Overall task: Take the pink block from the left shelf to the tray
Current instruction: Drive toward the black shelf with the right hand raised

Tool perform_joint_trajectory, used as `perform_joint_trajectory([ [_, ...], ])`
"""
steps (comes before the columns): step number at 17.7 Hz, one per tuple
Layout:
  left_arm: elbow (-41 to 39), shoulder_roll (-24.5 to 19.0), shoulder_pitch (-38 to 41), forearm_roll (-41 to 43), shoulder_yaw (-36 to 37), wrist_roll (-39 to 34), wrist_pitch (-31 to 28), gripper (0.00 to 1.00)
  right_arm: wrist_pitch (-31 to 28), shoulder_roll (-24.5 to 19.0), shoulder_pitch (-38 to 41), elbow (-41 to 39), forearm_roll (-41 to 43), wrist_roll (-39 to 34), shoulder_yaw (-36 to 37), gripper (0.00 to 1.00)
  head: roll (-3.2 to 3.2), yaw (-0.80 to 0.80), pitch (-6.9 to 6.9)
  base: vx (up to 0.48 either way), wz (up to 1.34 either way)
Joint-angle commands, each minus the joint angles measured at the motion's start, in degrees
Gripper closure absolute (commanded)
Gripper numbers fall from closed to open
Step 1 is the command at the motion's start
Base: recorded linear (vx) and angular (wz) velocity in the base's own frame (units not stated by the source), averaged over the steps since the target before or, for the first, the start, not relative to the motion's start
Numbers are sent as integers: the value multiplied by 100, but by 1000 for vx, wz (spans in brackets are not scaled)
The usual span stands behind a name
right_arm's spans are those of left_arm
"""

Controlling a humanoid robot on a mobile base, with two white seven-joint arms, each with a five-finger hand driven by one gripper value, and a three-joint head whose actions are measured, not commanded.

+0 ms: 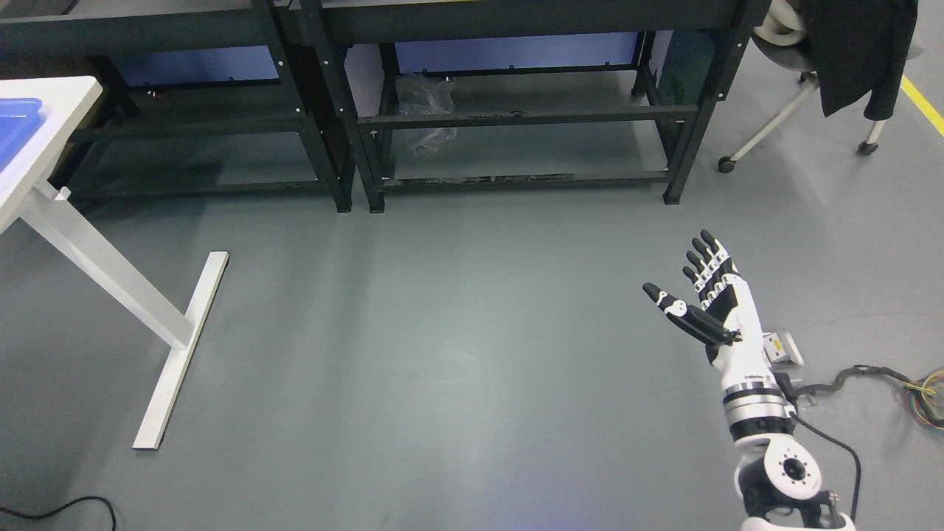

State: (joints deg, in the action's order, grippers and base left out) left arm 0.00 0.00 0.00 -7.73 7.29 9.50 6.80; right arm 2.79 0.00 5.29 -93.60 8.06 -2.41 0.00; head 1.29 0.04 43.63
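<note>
1. Holding our right hand (700, 295) out over the bare grey floor (472, 332), we have the fingers (706, 254) spread straight, the thumb splayed to the side, and nothing in the palm. The arm comes in from the lower right corner of the head view. Our left hand is out of view.

2. We see no pink block anywhere here. The two black shelf units show only their lower tiers, and the left shelf (184, 125) looks bare on those tiers. Its upper levels are cut off by the top edge, so we judge the block sits higher up or out of frame.

3. We judge the step in hand is the approach, with the pick not yet begun. To do it well, we should raise our view first and find the block before the hand commits, keeping the fingers apart until they flank it.

4. The right shelf (531, 118) holds a crumpled clear plastic bag (428, 110) on a low tier, which is not our target.

5. The white table (44, 147) stands at the left edge with a blue tray (18, 122) at its near corner. Its foot (184, 346) reaches out across the floor, so we should steer clear of it.

6. Open floor lies between us and the shelves. At the right, cables (885, 380) trail beside our arm, and a chair (811, 88) stands at the far right corner.
</note>
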Motion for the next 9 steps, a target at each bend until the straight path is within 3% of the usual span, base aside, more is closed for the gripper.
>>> perform_joint_trajectory([
  [1, -100, -100, 114, 0, 0, 0, -3, 0, 2, 100, -1, -1, -6, -5, -97, 0, 0, 0, 0, 0, 0],
  [9, -100, -100, 114, 0, 0, 0, -3, 0, 64, 100, -80, 8, -6, 4, -71, 0, 0, 0, 0, 0, 0],
])
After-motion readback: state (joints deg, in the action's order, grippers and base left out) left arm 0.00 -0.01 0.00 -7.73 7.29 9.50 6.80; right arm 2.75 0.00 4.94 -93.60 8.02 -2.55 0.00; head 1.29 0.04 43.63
